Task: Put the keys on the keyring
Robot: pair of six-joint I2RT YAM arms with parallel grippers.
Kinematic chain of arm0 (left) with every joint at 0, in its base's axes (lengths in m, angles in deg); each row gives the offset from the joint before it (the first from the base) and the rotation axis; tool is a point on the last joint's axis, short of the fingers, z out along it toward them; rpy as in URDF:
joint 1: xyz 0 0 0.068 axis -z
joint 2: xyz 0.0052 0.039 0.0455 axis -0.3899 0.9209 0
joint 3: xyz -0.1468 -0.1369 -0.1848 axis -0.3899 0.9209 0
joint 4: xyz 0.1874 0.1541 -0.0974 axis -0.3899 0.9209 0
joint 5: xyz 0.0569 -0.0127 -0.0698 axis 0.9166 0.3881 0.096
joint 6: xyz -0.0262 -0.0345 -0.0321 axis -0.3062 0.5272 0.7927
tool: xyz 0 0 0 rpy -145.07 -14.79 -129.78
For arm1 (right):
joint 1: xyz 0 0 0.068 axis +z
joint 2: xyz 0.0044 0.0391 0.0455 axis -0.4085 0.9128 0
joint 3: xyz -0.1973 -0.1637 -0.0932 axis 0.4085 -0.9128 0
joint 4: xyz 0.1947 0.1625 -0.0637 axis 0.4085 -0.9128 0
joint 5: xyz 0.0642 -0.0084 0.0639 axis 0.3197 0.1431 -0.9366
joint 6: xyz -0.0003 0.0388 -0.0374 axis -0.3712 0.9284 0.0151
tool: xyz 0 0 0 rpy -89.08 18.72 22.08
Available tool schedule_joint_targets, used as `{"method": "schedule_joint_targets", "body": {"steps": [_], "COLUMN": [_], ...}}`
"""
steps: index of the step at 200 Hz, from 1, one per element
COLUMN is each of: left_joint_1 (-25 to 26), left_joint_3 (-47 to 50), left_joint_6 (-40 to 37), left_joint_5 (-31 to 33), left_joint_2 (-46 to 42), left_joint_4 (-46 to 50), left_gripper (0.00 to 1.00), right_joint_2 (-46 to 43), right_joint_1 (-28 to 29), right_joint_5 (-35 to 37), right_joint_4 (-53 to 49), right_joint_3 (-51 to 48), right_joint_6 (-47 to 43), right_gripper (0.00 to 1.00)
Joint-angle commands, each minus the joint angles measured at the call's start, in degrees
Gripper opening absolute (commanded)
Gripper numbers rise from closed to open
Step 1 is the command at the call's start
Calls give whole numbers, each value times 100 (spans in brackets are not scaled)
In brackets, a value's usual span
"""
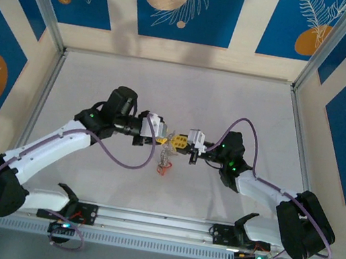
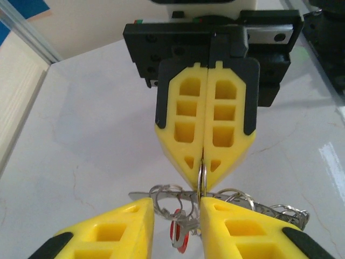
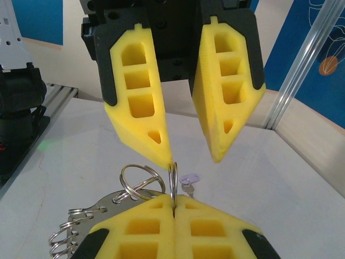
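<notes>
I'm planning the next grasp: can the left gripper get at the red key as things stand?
Not as things stand. The red key hangs well below the left gripper's parted fingers, near the keyring that the right gripper pinches. Nothing blocks it, though tangled wire rings crowd close.

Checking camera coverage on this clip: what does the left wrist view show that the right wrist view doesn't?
Left wrist view: a red key hanging well below the left jaws. Right wrist view: a pale purple key just beyond the pinched ring, plus a round split ring beside it. Both: the right jaws shut on a metal ring, the left jaws open facing them, and a chain of small rings.
</notes>
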Motion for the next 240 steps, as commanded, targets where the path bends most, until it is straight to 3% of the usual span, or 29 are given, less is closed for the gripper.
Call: {"method": "schedule_joint_targets", "body": {"steps": [1, 81, 106, 142, 166, 201, 240], "left_joint_1": [-44, -46, -43, -17, 43, 281, 479], "left_joint_3": [-252, -280, -349, -628, -637, -941, -1528], "left_joint_6": [-217, -284, -249, -187, -45, -116, -82], "left_joint_5": [-479, -576, -534, -542, -123, 842, 1338], "left_joint_2": [109, 320, 370, 450, 424, 476, 797], "left_joint_4": [344, 525, 525, 863, 897, 1431, 2159], "left_gripper": [26, 25, 12, 0, 0, 0, 0], "right_joint_2": [-30, -31, -33, -89, -149, -254, -197], "right_joint_1": [65, 90, 108, 212, 240, 244, 283], "right_joint_5": [-90, -107, -101, 163, 515, 1127, 1094], "right_joint_4": [156, 154, 58, -366, -847, -1518, -1791], "right_joint_3": [103, 109, 129, 193, 324, 478, 594], "right_joint_6": [-143, -135, -214, -580, -834, -1151, -1159], "right_gripper": [0, 0, 0, 0, 0, 18, 18]}}
